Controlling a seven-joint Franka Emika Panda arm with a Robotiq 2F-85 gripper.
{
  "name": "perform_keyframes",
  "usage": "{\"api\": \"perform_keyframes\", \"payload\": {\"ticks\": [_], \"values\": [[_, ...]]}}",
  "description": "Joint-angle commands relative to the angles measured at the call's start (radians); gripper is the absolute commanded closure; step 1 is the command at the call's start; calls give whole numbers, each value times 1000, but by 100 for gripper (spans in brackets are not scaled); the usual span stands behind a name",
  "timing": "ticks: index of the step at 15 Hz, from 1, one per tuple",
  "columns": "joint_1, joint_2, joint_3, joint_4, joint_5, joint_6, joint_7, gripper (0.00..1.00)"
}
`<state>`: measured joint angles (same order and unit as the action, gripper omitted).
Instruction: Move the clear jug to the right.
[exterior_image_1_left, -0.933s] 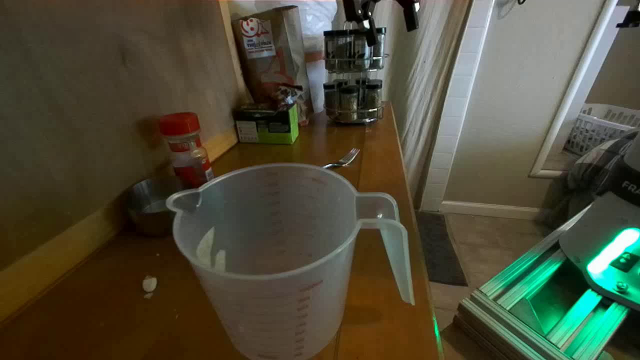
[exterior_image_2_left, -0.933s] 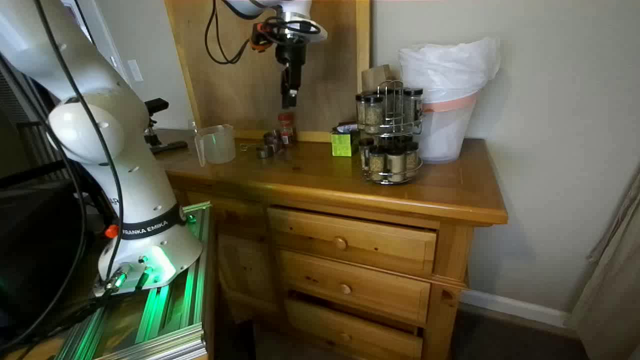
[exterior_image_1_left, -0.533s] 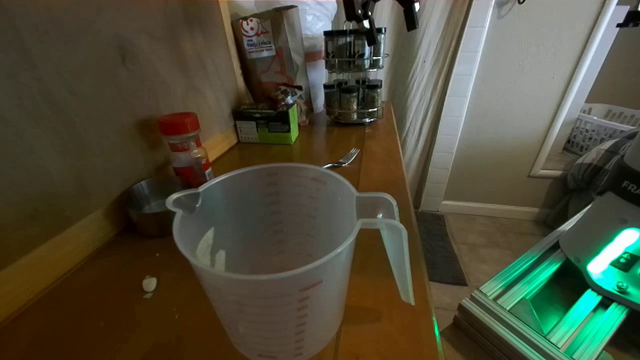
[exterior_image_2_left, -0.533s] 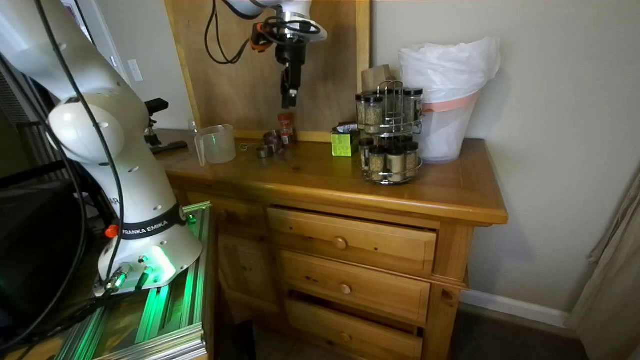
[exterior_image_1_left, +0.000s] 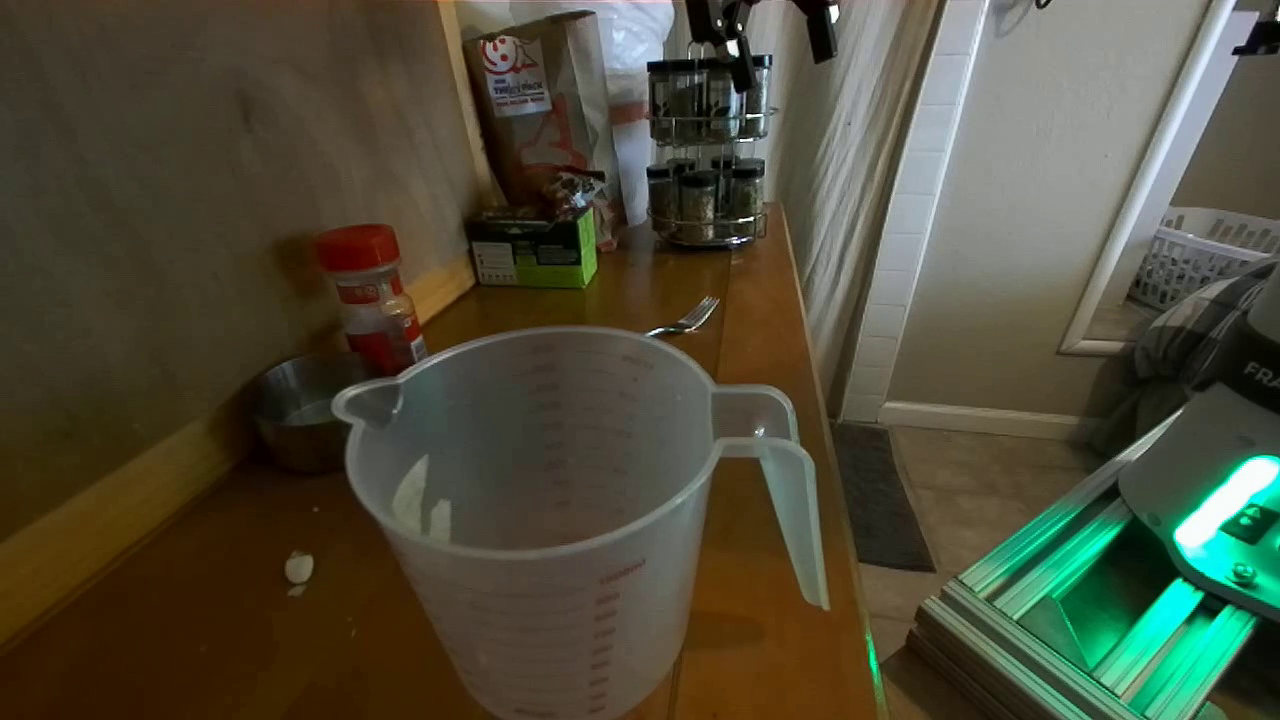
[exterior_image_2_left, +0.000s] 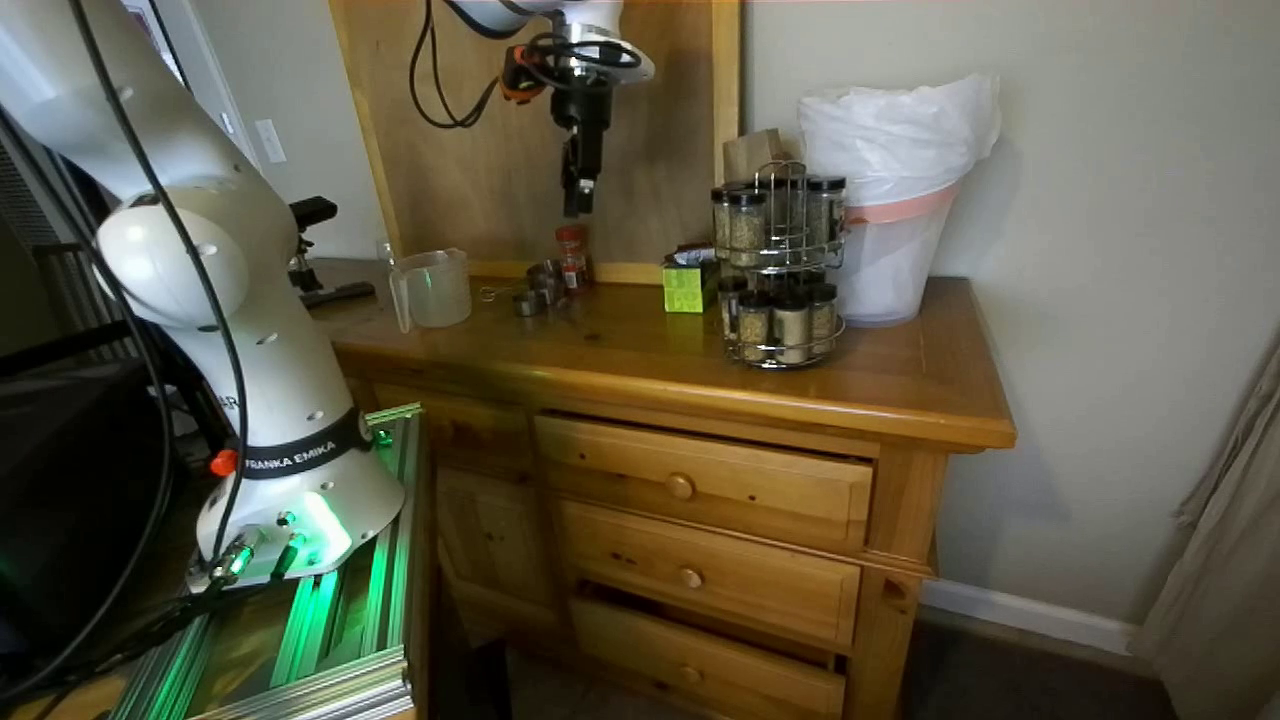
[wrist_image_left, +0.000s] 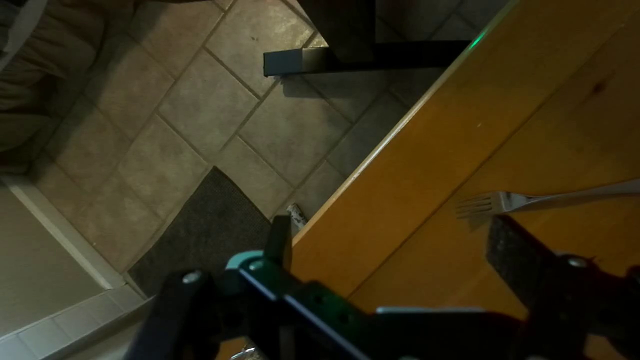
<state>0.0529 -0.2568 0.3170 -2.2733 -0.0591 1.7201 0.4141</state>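
Whitish plastic jug (exterior_image_1_left: 555, 520) upright on the wooden dresser top (exterior_image_2_left: 620, 345); move apparently not begun.

Gripper (wrist_image_left: 390, 230) hangs high above the level of the dresser top, well apart from the jug, fingers (wrist_image_left: 517, 255) spread wide, nothing held. Wrist view: fork (wrist_image_left: 500, 202) lying on the wood, no jug to be made out. In an exterior view the jug stands toward the left end of the top, metal cups (exterior_image_2_left: 545, 285) and red-capped jar (exterior_image_2_left: 573, 258) beyond it to the right, spice rack (exterior_image_2_left: 782, 362) farther along. Done, by my reading: nothing yet. Left: approach, grip, likely at the handle (exterior_image_1_left: 797, 525), carry or slide right, release. Whose right is meant, and how far, cannot tell.
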Motion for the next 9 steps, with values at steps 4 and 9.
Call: {"api": "perform_keyframes", "payload": {"ticks": [4, 9], "values": [[66, 35, -5, 5, 1, 42, -15, 0], [206, 93, 47, 10, 93, 142, -116, 0]]}}
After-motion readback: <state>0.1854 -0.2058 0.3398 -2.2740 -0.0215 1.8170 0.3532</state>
